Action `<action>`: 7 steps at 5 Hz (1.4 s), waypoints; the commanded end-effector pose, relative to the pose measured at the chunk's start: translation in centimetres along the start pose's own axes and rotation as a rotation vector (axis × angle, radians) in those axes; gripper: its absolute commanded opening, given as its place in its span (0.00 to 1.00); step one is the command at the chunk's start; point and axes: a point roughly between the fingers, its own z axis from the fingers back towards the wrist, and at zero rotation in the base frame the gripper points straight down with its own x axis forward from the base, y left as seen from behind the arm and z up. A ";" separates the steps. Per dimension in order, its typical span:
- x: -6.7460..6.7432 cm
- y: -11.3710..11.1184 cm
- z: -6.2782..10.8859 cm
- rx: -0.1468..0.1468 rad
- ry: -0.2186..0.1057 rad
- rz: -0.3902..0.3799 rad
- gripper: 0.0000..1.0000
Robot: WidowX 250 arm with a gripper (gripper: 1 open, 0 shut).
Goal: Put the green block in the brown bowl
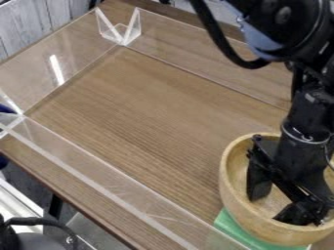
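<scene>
At bottom right of the table (144, 107): bowl (237, 186), light tan wood w/ thick rim, partly cut off by the frame edge. Black gripper (288, 195) is seen lowered into the bowl, pointing nearly straight down; jaws spread wide apart, nothing seen between them. Block (232, 231), pale mint green, is found just below/in front of the bowl at the bottom edge of the frame, touching or tucked against the bowl's outer wall; only a small corner visible, rest hidden by bowl & frame edge. Block lies outside the bowl, not held. Black arm (294, 39) is seen rising from the gripper to the top right. Table is wood-grain, bordered by clear low walls (78, 161); a clear corner piece (117, 26) is noted at far top left, well apart from the bowl.
</scene>
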 end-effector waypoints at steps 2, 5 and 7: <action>0.0 0.1 -1.0 -0.002 0.011 -0.004 1.00; 0.0 0.5 -2.2 -0.010 0.026 -0.001 1.00; 0.1 0.7 -2.9 -0.014 0.039 0.005 1.00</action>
